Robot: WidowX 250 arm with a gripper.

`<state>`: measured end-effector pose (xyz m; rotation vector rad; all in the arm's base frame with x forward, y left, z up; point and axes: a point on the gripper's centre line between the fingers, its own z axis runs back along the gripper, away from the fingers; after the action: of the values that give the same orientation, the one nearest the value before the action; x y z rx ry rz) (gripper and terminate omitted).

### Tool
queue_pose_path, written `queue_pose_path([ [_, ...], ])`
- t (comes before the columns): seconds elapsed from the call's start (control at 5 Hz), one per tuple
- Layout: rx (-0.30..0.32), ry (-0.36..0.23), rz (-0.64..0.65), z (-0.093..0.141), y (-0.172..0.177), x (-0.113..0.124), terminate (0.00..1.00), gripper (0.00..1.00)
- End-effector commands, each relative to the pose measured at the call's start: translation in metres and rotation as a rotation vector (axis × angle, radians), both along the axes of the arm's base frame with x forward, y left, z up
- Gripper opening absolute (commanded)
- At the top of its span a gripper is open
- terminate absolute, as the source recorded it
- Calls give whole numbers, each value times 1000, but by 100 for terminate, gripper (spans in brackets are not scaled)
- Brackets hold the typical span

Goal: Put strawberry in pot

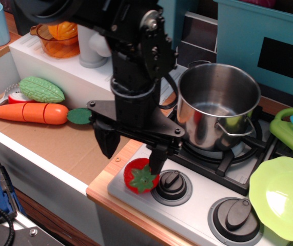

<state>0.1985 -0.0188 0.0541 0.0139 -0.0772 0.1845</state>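
Observation:
The red strawberry [140,178] with a green cap lies on the stove's front left corner, beside the left knob. My gripper [132,151] is open just above it, one finger to its left over the sink edge, the other finger [157,159] touching or nearly touching its upper right side. The steel pot [216,105] stands upright and empty on the burner, behind and to the right of the gripper.
An orange carrot [33,112] and a green vegetable [41,89] lie in the sink at left. An orange bowl [59,45] sits behind. Two stove knobs [172,185] are at front. A green plate [284,197] is at right.

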Motion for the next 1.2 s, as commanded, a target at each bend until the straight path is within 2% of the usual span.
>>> queue_pose_path([
  [0.0,-30,-39,-1,-7,3,1,0,100],
  [0.4,-114,-48,19,-27,3,-3,0,100],
  [0.6,-114,-62,42,-32,0,-3,0,0],
  [0.8,-121,-47,45,-28,-2,-3,0,0],
  [1.0,-50,-28,59,-4,-8,-2,0,0],
])
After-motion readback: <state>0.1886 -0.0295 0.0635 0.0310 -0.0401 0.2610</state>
